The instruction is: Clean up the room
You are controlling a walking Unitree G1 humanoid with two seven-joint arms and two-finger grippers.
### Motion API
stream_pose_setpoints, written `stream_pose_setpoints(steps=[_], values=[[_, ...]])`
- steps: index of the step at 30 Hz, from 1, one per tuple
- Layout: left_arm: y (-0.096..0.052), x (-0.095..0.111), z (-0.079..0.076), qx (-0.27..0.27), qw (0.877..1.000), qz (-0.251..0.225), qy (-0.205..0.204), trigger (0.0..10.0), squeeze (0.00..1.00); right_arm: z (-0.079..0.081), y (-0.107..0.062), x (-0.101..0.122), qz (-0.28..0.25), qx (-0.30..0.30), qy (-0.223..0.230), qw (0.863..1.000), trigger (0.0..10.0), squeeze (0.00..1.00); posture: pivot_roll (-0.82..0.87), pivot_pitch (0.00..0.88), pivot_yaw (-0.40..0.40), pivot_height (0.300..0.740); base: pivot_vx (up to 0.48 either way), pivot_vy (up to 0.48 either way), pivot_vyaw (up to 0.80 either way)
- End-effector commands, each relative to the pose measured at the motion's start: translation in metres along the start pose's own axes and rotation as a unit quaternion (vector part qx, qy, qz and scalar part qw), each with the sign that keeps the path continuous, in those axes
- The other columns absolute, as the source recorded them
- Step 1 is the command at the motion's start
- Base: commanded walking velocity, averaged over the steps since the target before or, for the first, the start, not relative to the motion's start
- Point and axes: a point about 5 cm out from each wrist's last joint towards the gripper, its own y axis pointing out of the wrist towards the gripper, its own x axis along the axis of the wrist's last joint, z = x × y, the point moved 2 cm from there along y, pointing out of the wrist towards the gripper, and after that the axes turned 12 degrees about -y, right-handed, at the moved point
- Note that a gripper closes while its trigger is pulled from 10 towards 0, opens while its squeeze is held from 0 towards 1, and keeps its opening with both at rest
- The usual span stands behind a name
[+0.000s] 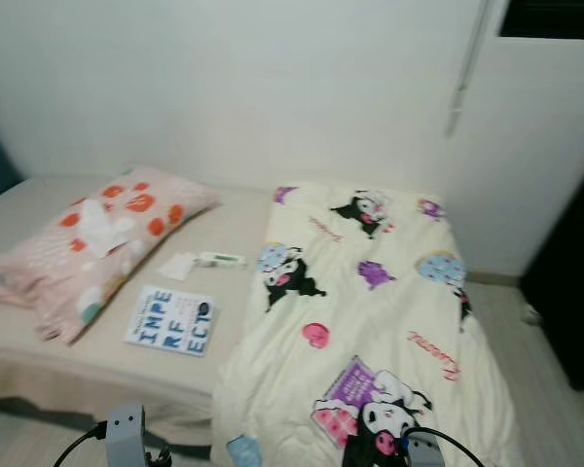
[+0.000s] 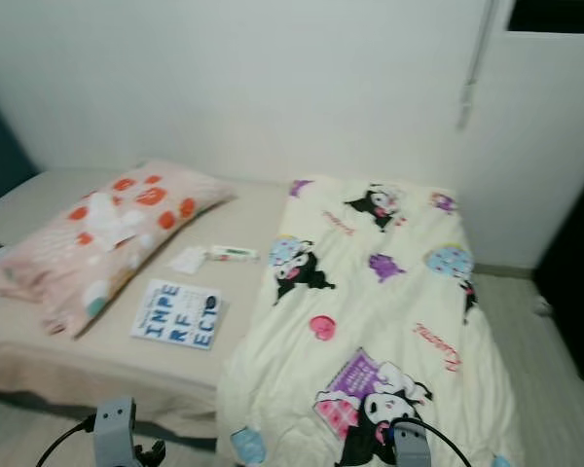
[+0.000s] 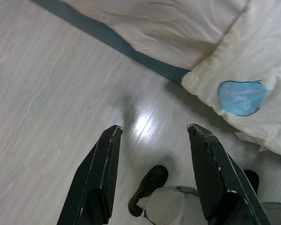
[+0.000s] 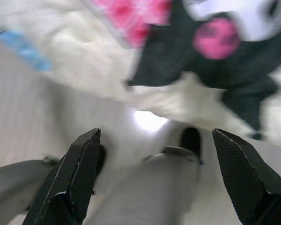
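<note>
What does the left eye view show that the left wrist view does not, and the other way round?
Left eye view: the pink pillow, the book, a small white tube and the wall behind the bed. Left wrist view: the open left gripper over the wooden floor, with the robot's foot below. Both: the cream cartoon blanket hanging over the bed's edge.

Bed (image 1: 107,365) spans frame left to centre, beige sheet. Pink pillow (image 1: 92,243) with orange blobs at left. Book (image 1: 171,320) with blue letters lower centre-left, just beside pillow. White paper scrap (image 1: 176,266) and small white-green item (image 1: 220,260) above book. Cartoon-print cream duvet (image 1: 370,321) covers right half, draping toward pale wood floor (image 3: 47,93).
</note>
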Motion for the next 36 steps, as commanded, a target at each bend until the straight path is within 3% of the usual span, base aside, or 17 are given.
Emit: stream_pose_setpoints(steps=[1,5,12,18,30,36], values=[[0.0003,0.0014,-0.0008,-0.008,1.0,0.002,0.014,10.0,0.0,-0.0024,-0.0009,-0.0019,0.002,-0.003,-0.004,1.0,10.0,0.0,-0.04,0.0,-0.013,0.74,0.0,-0.465,0.73],[0.0001,0.0012,0.0004,0.0,1.0,0.0,0.017,10.0,0.0,-0.0023,-0.0009,-0.0019,0.001,-0.004,-0.004,1.0,10.0,0.0,-0.04,0.0,-0.013,0.74,0.0,-0.469,0.72],[0.0002,0.0016,-0.0002,-0.007,1.0,0.001,0.012,10.0,0.0,-0.0016,-0.0008,-0.002,0.002,-0.004,-0.005,1.0,10.0,0.0,-0.04,0.0,-0.011,0.74,0.0,0.0,0.72],[0.0005,0.0027,-0.0001,-0.003,1.0,0.0,0.016,10.0,0.0,-0.0019,-0.0009,-0.0024,0.002,-0.006,-0.005,1.0,10.0,0.0,-0.04,0.0,-0.008,0.74,0.0,-0.455,0.72],[0.0015,0.0057,-0.0029,-0.01,1.0,0.0,0.018,10.0,0.0,-0.0026,-0.0008,-0.0016,0.002,-0.006,-0.007,1.0,10.0,0.0,-0.04,0.0,-0.006,0.74,0.0,0.0,0.72],[0.0011,0.0043,-0.0004,0.003,1.0,-0.001,0.018,10.0,0.0,-0.003,-0.0008,-0.0015,0.001,-0.007,-0.006,1.0,10.0,0.0,-0.04,0.0,-0.009,0.74,0.0,-0.376,0.72]])
